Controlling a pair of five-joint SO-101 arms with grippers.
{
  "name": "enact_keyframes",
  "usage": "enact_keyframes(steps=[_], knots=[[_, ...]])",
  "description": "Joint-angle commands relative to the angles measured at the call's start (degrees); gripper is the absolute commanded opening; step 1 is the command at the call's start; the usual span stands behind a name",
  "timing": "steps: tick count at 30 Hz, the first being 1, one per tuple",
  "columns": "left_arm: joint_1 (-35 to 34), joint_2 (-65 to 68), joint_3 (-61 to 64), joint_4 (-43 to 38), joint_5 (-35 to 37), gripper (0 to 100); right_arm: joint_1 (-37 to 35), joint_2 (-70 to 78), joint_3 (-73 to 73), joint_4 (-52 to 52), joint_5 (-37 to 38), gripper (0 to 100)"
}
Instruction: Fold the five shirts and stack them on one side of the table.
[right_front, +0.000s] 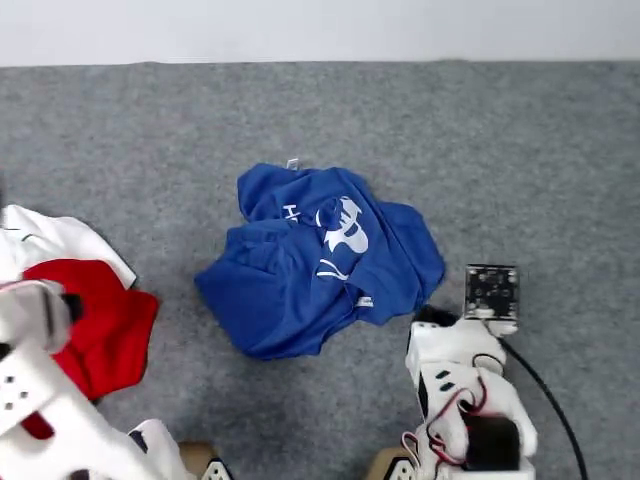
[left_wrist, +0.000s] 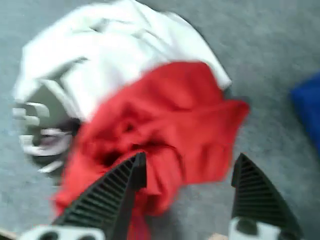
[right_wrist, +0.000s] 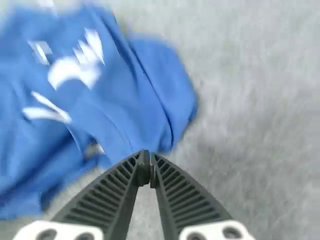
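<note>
A blue shirt (right_front: 320, 260) with white print on its front lay crumpled and unfolded near the middle of the gray table (right_front: 520, 140), its fabric bunched in loose creases. At the table's left edge a red shirt (right_front: 105, 320) sat rumpled, partly over a white shirt (right_front: 50, 238), which spread out from under it on the far side, also unfolded.

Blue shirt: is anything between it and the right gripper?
Nothing visible stands between them. The right gripper, fingers shut, points at the near edge of the blue shirt, with just grey mat beside it.
</note>
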Motion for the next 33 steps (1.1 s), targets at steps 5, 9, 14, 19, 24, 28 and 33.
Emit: enact_keyframes(steps=[5, 9, 14, 19, 24, 28, 33], knots=[[13.36, -3.34, 5.49, 1.49, 7.47, 27, -0.31, 23.52, -24.44, 0.31, 2.02, 0.8], [18.46, -3.34, 8.75, 1.32, 9.32, 27, -2.33, 42.07, -34.73, 2.77, 1.85, 0.9], [19.6, -3.43, 12.7, 1.23, 8.97, 27, -7.08, 59.12, -42.46, 6.64, 2.2, 1.0], [19.43, -3.43, 12.79, -0.53, 9.14, 27, -17.98, 70.55, -43.69, 9.54, 18.9, 0.9], [14.07, -3.43, 12.88, -4.13, 9.32, 27, -28.09, 77.41, -43.78, 9.1, 30.24, 0.9], [7.65, -3.34, 12.97, -6.68, 9.05, 27, -36.26, 81.8, -43.78, 6.55, 30.51, 1.9], [4.92, -3.34, 12.97, -7.74, 8.97, 27, -42.95, 86.9, -43.87, 1.71, 30.15, 18.0]])
